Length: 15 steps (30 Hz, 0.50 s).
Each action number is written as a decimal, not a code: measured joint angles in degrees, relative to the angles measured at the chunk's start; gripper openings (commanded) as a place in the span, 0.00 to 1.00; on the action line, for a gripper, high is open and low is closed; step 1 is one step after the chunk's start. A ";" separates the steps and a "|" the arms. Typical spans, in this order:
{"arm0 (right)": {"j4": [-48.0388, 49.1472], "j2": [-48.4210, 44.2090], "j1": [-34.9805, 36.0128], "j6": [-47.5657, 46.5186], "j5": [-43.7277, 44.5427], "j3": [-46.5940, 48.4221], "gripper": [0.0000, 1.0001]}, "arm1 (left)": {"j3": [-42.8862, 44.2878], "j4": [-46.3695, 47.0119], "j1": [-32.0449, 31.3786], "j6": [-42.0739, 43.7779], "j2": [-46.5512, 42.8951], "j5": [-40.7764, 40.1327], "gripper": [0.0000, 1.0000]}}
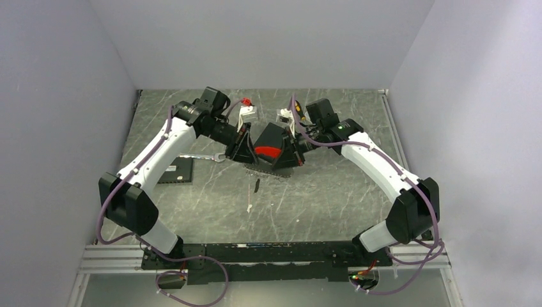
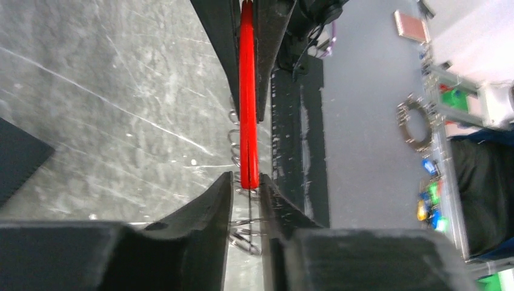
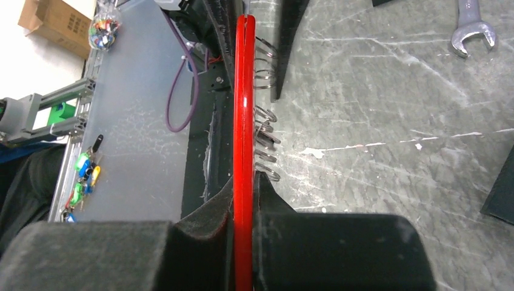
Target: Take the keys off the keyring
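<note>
The keyring is stretched between both grippers above the table's middle: its red part (image 1: 268,153) shows between them and its whitish bumpy coil (image 1: 265,169) hangs below. My left gripper (image 1: 246,153) is partly open at the coil end beside the red strip (image 2: 247,91), as the left wrist view (image 2: 245,179) shows. My right gripper (image 1: 291,157) is shut on the red strip (image 3: 243,109), with its fingers closed on it in the right wrist view (image 3: 244,182). A tiny black-headed key (image 1: 255,185) lies on the table below.
A silver wrench (image 1: 204,157) lies left of the grippers and shows in the right wrist view (image 3: 474,27). A black pad (image 1: 176,170) lies further left. A yellow-handled screwdriver (image 1: 298,116) sits behind the grippers.
</note>
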 measured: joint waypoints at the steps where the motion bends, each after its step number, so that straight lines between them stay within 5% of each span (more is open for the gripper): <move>1: -0.02 0.00 0.04 0.37 0.00 0.00 0.00 | 0.11 0.39 0.02 -0.57 0.04 -0.07 0.52; 8: 3.32 -0.55 -0.37 5.84 1.55 0.90 0.00 | 0.96 3.39 1.97 -3.13 0.11 -0.46 0.79; 15: 8.57 -2.23 -2.05 13.57 3.76 1.88 0.00 | -0.50 8.76 5.31 -6.32 -3.45 -2.49 0.88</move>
